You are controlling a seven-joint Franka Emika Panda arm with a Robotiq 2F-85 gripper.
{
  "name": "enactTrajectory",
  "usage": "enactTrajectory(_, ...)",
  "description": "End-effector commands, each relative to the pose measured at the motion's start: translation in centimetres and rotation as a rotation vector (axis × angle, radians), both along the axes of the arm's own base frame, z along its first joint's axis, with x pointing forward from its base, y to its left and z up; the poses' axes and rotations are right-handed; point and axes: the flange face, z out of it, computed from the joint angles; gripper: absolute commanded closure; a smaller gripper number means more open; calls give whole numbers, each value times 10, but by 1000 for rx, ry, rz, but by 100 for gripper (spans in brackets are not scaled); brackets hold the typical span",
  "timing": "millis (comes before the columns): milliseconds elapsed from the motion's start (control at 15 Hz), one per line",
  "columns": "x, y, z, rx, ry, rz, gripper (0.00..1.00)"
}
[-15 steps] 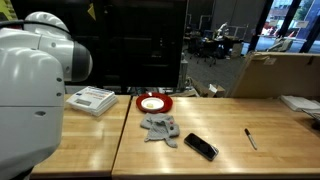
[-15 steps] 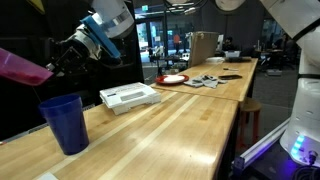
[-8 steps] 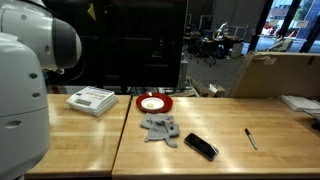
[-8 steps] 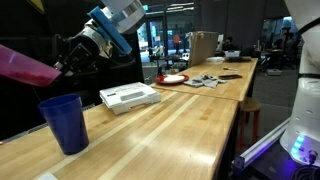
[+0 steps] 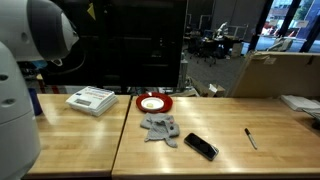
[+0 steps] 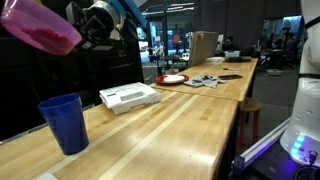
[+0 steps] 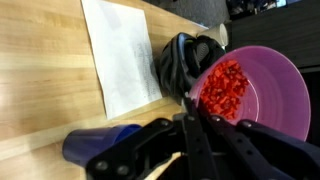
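Note:
My gripper [image 7: 188,103] is shut on the rim of a pink cup [image 7: 262,88] that holds small red pieces [image 7: 222,86]. In an exterior view the pink cup [image 6: 40,25] hangs high at the top left, tilted, with the gripper [image 6: 86,27] at its right side. A dark blue cup [image 6: 63,122] stands upright on the wooden table [image 6: 170,125] below it; the wrist view shows this blue cup [image 7: 98,146] under the jaws. A white flat box [image 6: 130,96] lies just beyond the blue cup.
Farther along the table are a red plate [image 5: 154,102], a grey cloth [image 5: 160,127], a black phone [image 5: 200,146] and a pen [image 5: 250,138]. A cardboard box [image 5: 275,75] stands behind. The white box [image 5: 92,99] sits across the table from the arm's base [image 5: 20,90].
The arm has lifted the pink cup a little higher above the blue cup. The jaws stayed shut.

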Motion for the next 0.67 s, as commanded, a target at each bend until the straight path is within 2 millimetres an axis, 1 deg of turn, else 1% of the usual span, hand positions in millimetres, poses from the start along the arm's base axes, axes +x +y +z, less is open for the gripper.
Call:
enactTrajectory(0, -2, -14, 20, 12, 66, 54, 99)
enactTrajectory(267, 2, -15, 5, 35, 116, 72, 99)
enactTrajectory(600, -9, 0, -14, 61, 215, 57, 99)
